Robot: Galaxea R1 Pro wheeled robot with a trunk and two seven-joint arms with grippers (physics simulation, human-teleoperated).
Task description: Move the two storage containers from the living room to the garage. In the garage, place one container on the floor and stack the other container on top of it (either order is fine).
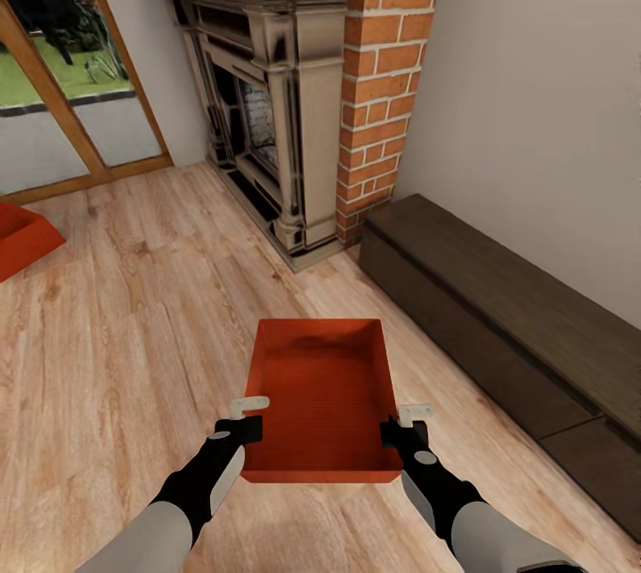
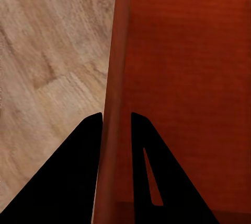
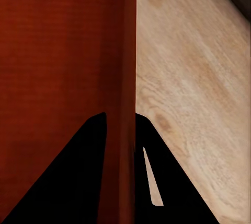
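Note:
An orange-red storage container (image 1: 322,395) hangs in front of me above the light wood-plank floor (image 1: 133,333) of the living room, held level by both arms. My left gripper (image 1: 250,417) is shut on its left wall (image 2: 116,78), one finger on each side of the rim. My right gripper (image 1: 405,423) is shut on its right wall (image 3: 129,78) the same way. The second storage container (image 1: 20,237) lies on the planks at the far left, cut off by the picture's edge.
A brick fireplace (image 1: 294,101) with a dark carved surround stands straight ahead. A low dark wooden bench (image 1: 507,324) runs along the beige wall on the right. Glass doors with wood frames (image 1: 62,101) are at the left rear. Open planks lie to the left.

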